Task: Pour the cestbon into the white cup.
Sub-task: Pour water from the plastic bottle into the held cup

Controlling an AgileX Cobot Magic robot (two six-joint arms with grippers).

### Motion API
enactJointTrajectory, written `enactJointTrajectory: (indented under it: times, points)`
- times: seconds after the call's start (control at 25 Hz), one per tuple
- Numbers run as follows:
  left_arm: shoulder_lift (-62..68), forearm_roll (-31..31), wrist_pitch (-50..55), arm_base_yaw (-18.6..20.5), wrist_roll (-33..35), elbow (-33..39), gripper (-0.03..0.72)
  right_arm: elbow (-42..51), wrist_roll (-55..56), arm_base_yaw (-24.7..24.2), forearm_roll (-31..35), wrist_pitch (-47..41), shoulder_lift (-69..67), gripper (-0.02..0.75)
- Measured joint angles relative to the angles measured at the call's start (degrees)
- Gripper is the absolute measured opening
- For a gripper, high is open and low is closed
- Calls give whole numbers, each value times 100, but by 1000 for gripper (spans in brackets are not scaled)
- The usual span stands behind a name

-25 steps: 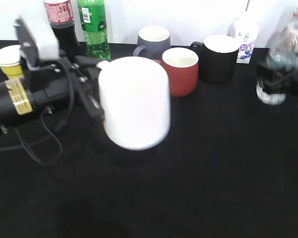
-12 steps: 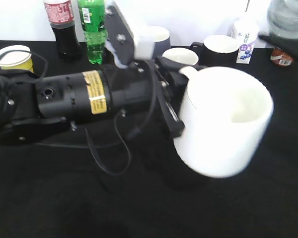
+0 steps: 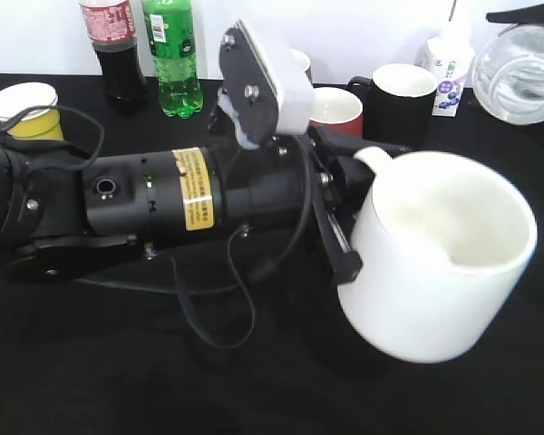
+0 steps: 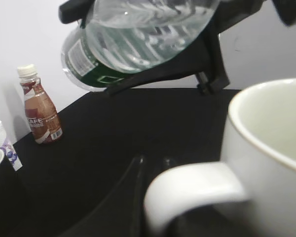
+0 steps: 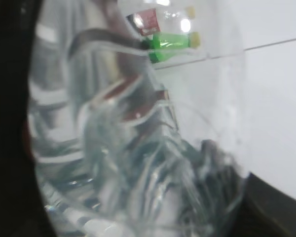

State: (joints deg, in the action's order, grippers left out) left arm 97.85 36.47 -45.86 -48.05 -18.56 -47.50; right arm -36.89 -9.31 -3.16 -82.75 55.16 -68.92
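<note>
Closest to the camera, the big all-white ceramic cup with a loop handle [image 3: 440,258] is held up off the black table [image 3: 163,381] and tips a little, so its open mouth points up and to the right. The left gripper [image 3: 344,222] is closed on the cup's handle side, at the end of a thick black arm [image 3: 136,204] that lies almost flat from the left. Farther back on the right, the clear plastic water bottle with a dark green label [image 4: 138,34] hangs in the air above the cup. It lies almost on its side, its long way going front to back, with water inside. The black right gripper [image 4: 207,47] is clamped around it. At the back stand a red mug [image 3: 340,107], a black mug [image 3: 401,101], a green soda bottle [image 3: 172,54] and a yellow paper cup [image 3: 25,109].
</note>
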Motion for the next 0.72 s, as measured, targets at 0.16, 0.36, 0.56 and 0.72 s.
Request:
enactJointTrajectory:
  times: [0.16, 0.36, 0.56, 0.72]
  points:
    - [219, -410, -19, 0, 0, -7, 57, 0, -203, 0, -5, 150, 0, 493]
    - [409, -420, -522, 0, 0, -7, 57, 0, -291, 0, -5, 151, 0, 493]
    - [409, -162, -547, 0, 0, -7, 57, 0, -735, 0, -15, 151, 0, 493]
    - [409, 119, -547, 0, 0, -7, 57, 0, -1024, 0, 27, 151, 0, 493]
